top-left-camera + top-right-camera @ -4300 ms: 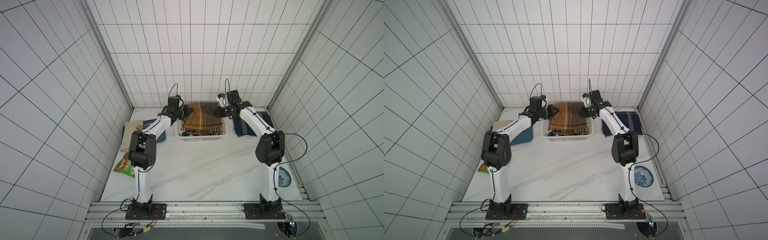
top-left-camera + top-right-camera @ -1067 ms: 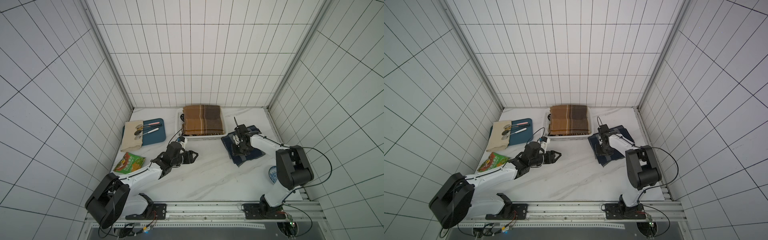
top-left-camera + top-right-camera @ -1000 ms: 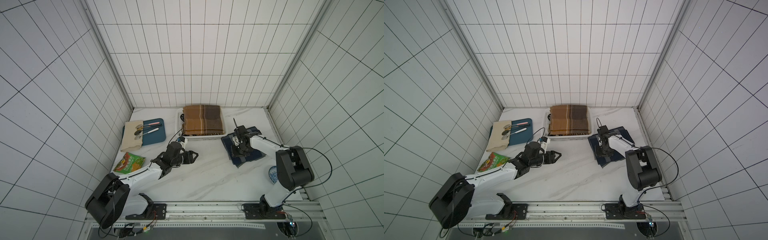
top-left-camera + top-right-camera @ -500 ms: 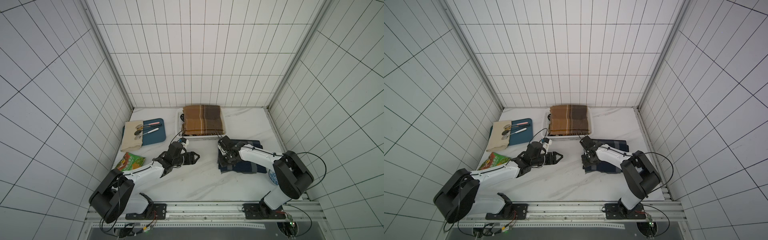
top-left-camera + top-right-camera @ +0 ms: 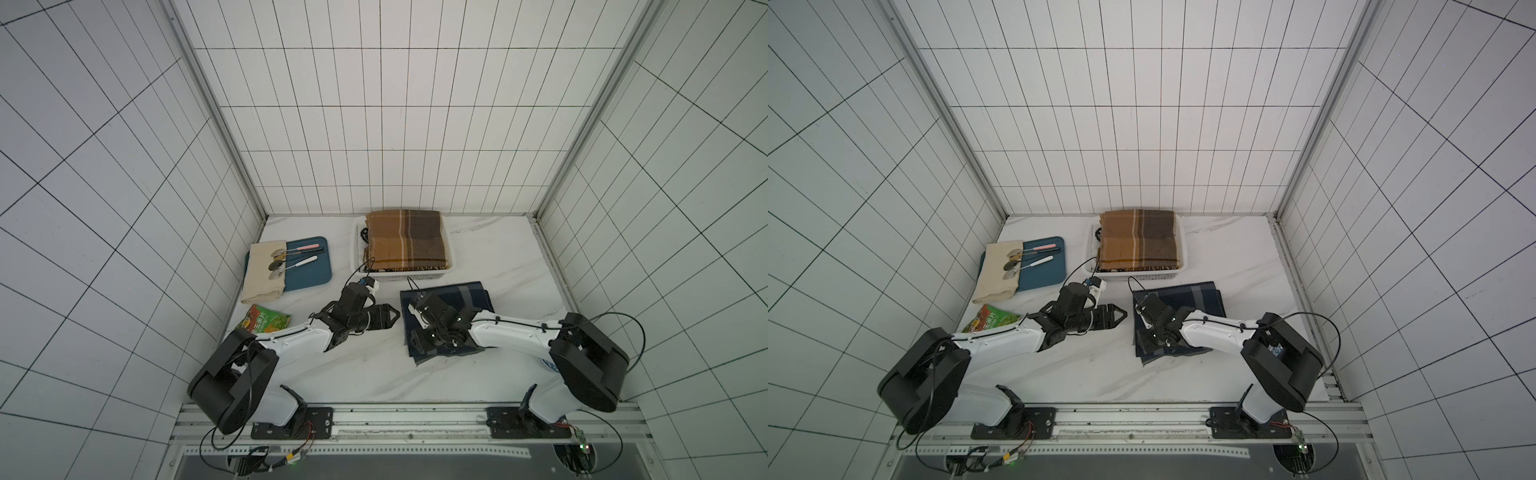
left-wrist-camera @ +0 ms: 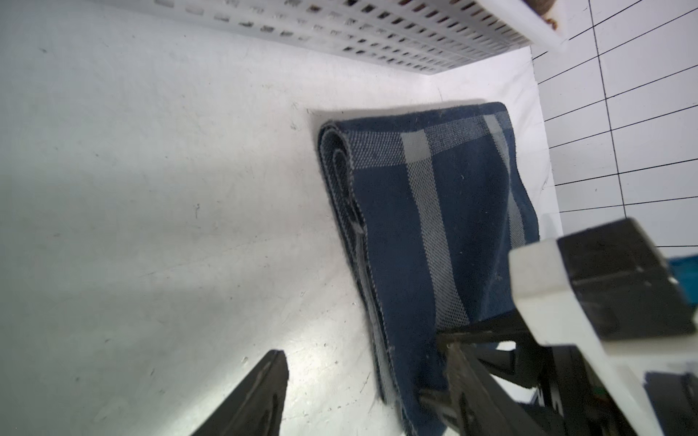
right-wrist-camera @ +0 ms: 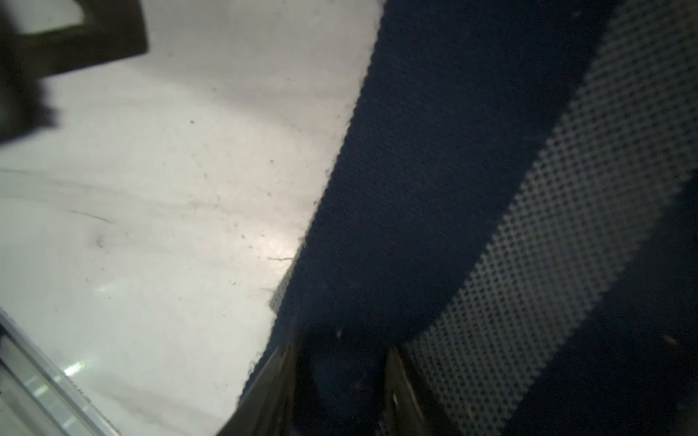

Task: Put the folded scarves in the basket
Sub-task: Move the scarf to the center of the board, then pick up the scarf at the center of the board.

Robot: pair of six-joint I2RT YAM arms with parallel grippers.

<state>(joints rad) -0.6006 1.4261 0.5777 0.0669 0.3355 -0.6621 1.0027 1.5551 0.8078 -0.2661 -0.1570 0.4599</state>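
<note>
Our right gripper point(image 7: 340, 356) presses on the blue scarf point(image 5: 461, 297) near its edge, the cloth flat on the table point(image 5: 365, 370) beneath. Our left gripper point(image 5: 391, 321), jaws apart and empty, sits just beside that edge. Beyond both, the basket point(image 5: 415, 277) holds a brown scarf point(image 5: 405, 239); lifting and placing remain.

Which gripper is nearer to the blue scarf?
Right. The right gripper sits on the blue scarf, jaws part open near its edge; the left gripper lies open just beside it.

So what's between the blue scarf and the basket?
Only bare white table separates the blue scarf from the basket, seen in the left wrist view.
</note>
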